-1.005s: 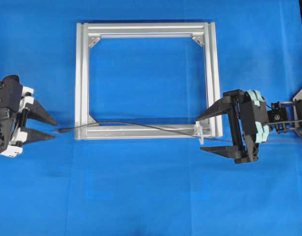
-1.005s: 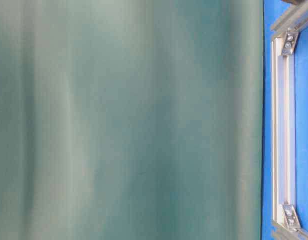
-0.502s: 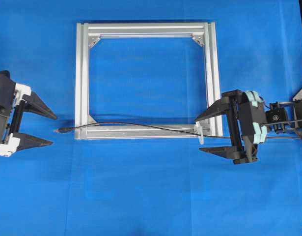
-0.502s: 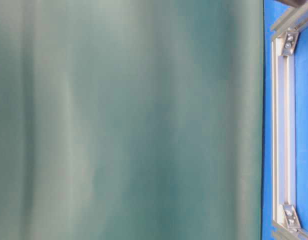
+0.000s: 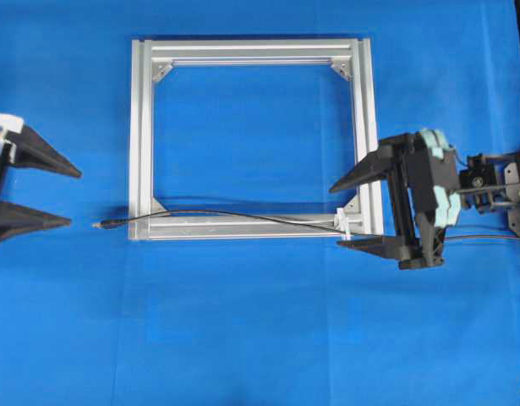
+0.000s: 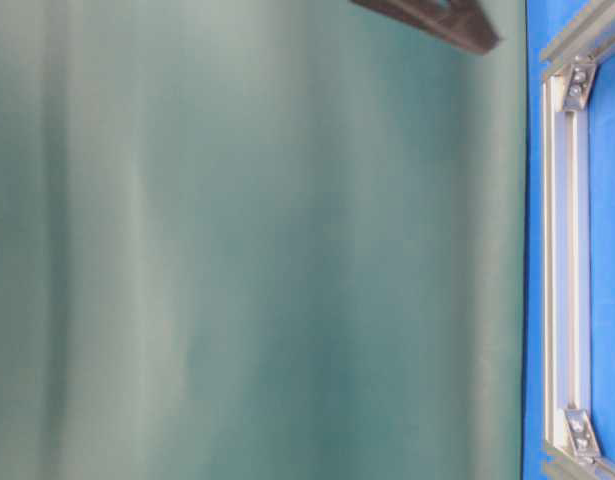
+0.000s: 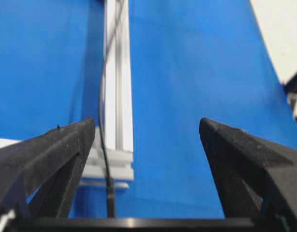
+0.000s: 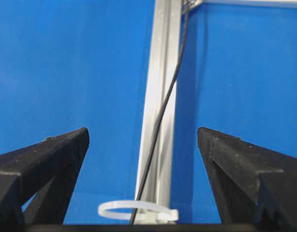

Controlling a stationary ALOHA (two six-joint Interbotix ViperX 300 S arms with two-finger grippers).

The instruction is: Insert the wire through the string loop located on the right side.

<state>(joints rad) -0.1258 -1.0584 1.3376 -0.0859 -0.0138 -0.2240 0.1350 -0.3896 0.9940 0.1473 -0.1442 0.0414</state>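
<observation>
While both grippers stand with fingers spread wide and nothing between them, the wire (image 5: 243,219) lies along the near bar of the frame (image 5: 141,135) on the blue cloth (image 5: 260,338). Its plug tip rests on the cloth just outside the frame's left corner, near the left gripper (image 5: 40,196) but apart from it. At the right corner the wire passes through the string loop (image 8: 134,211). The right gripper (image 5: 351,213) straddles that corner, touching neither wire nor loop as far as visible.
</observation>
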